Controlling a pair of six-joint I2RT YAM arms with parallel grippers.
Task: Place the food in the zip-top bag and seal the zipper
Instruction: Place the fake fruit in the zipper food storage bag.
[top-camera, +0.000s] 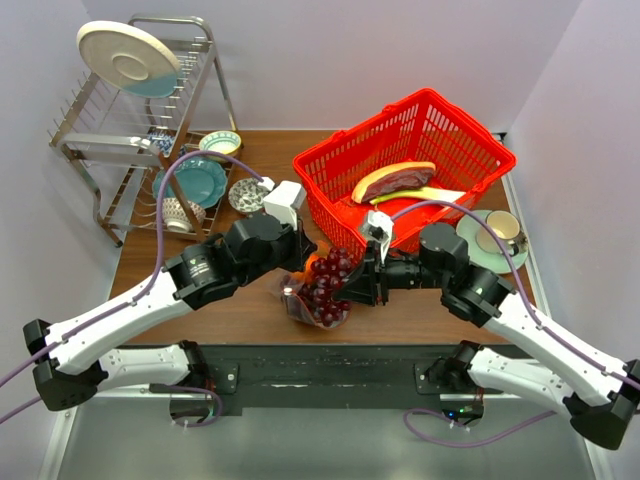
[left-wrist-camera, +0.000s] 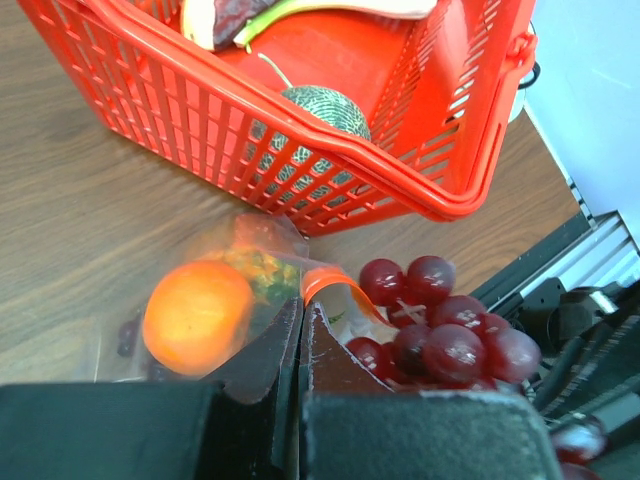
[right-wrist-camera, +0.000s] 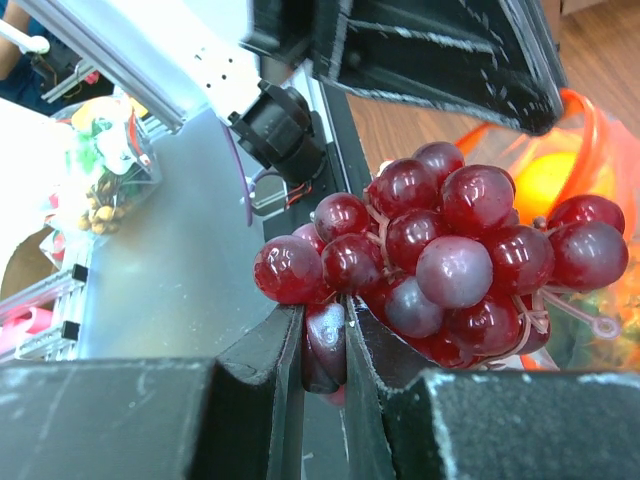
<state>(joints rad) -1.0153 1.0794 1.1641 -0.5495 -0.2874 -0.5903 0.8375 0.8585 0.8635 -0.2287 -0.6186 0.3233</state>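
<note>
The grape bunch (right-wrist-camera: 450, 250) is up off the table, dangling right at the mouth of the zip-top bag (left-wrist-camera: 215, 250). The right gripper (right-wrist-camera: 325, 325) has it by one single grape at the bottom of the cluster, with the jaws nipped in on that grape and the rest of the bunch sticking out past the fingertips. I can't tell if any grapes are actually past the bag's rim, because from above they just overlap it.

An orange (left-wrist-camera: 197, 318) is already inside. You can see its orange body and a bit of green through the crinkly plastic, down against the wood.

The zipper (left-wrist-camera: 325, 282) curls up as an orange strip right off the tips of the left gripper (left-wrist-camera: 303, 310). That one has its fingers pressed flat together on the edge of the bag, holding that side of the mouth up. The two grippers face each other, very close, with the grapes between them.

Just behind all that is the red basket (top-camera: 430, 97), tilted, with its near rim close to the bag. Inside are a pink-red slice (top-camera: 392, 181), a white-green stalk (top-camera: 425, 195) and a netted green melon (left-wrist-camera: 325, 105). On the table (top-camera: 235, 312) there's also a dish rack (top-camera: 100, 130) at far left with a big plate (top-camera: 125, 55) on top, and a cup on a saucer (top-camera: 497, 235) to the right of the basket.
</note>
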